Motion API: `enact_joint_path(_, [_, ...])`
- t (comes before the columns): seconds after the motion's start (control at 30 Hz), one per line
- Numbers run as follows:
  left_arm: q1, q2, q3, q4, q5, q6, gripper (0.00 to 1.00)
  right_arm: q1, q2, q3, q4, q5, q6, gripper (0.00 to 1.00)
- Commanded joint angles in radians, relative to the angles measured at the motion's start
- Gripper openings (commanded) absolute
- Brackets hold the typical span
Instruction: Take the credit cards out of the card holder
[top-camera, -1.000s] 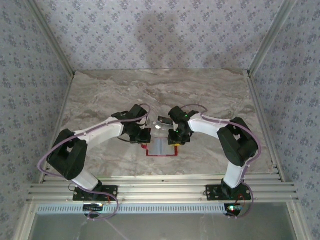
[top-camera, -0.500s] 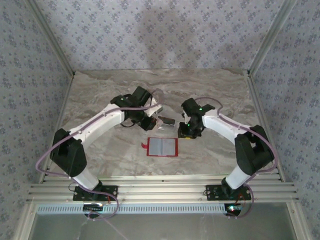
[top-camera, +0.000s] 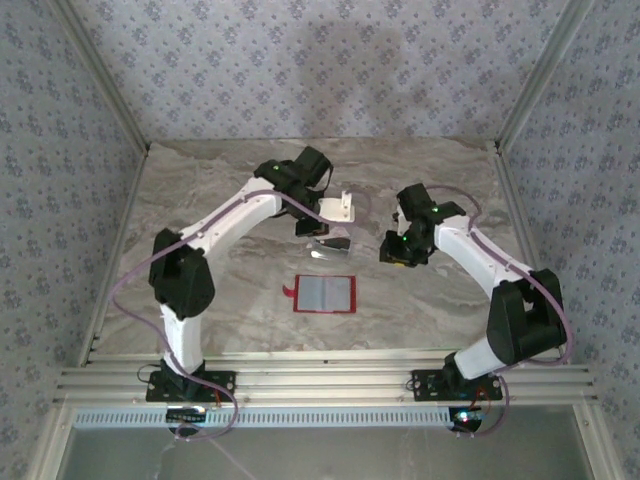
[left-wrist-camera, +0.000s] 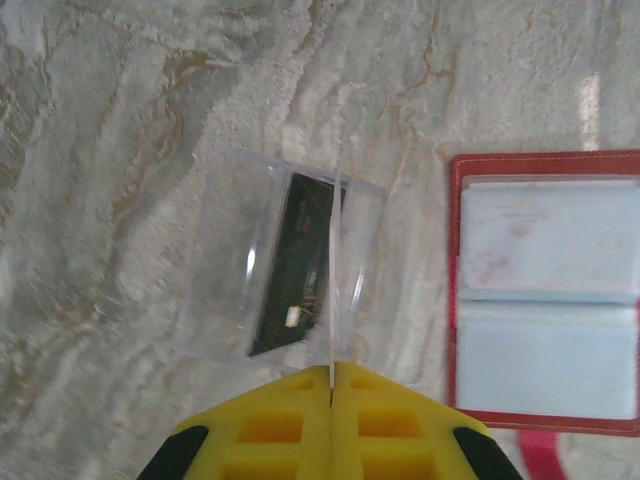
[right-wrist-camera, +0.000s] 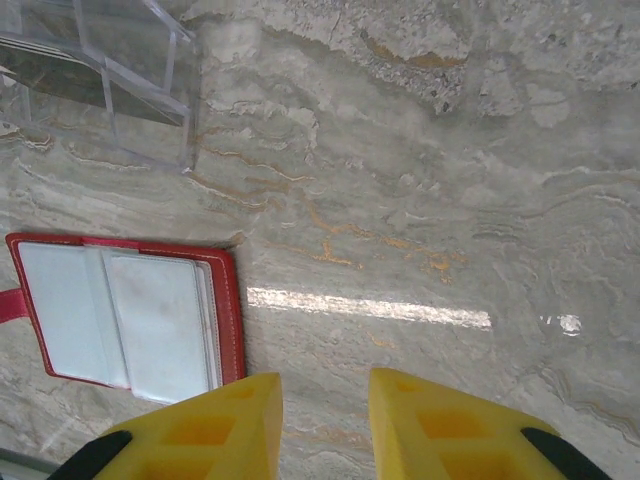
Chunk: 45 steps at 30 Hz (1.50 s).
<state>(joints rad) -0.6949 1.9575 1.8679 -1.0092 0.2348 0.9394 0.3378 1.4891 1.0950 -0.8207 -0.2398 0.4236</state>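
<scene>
1. On the marble table (top-camera: 450, 180) the card holder (top-camera: 325, 293) lies open and flat, its grey inner face up inside a red border.
2. Its two pockets (left-wrist-camera: 545, 290) show pale faces; we cannot tell whether these are the credit cards.
3. Just past the holder's far edge, the left gripper (left-wrist-camera: 331, 368) is closed tight on the thin edge of a card, above a clear plastic box (left-wrist-camera: 285, 265).
4. A dark shape shows through that box; we cannot tell whether it is a card.
5. Off the holder's far right corner, the right gripper (right-wrist-camera: 325, 385) hangs over bare marble, its yellow fingers (right-wrist-camera: 440, 420) a narrow gap apart with nothing between them.
6. From the right wrist, the holder (right-wrist-camera: 120, 320) sits to the left, the box (right-wrist-camera: 100, 80) beyond it.
</scene>
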Motion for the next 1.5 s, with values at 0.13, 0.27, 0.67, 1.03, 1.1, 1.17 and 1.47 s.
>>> enact_joint_path(0.13, [-0.001, 0.161, 0.222, -0.134, -0.015, 0.221, 0.00, -0.018, -0.027, 0.015, -0.046, -0.009, -0.021, 0.30])
enact_joint_path(0.27, [0.004, 0.227, 0.268, -0.136, -0.036, 0.244, 0.00, -0.024, -0.028, 0.010, -0.046, -0.011, -0.020, 0.30])
enact_joint_path(0.67, [0.026, 0.328, 0.287, -0.084, -0.064, 0.262, 0.00, -0.026, -0.028, -0.032, -0.034, -0.016, -0.018, 0.30])
enact_joint_path(1.03, [0.005, 0.284, 0.332, -0.120, -0.087, 0.266, 0.00, -0.026, -0.026, -0.018, -0.045, -0.012, -0.020, 0.30])
enact_joint_path(1.1, [0.000, 0.267, 0.332, -0.118, -0.094, 0.269, 0.00, -0.028, -0.024, -0.020, -0.046, -0.012, -0.019, 0.30])
enact_joint_path(1.17, [-0.004, 0.254, 0.333, -0.115, -0.101, 0.276, 0.00, -0.028, -0.025, -0.022, -0.042, -0.014, -0.018, 0.30])
enact_joint_path(1.47, [-0.003, 0.300, 0.377, -0.076, -0.132, 0.305, 0.00, -0.031, -0.026, -0.028, -0.046, -0.015, -0.023, 0.29])
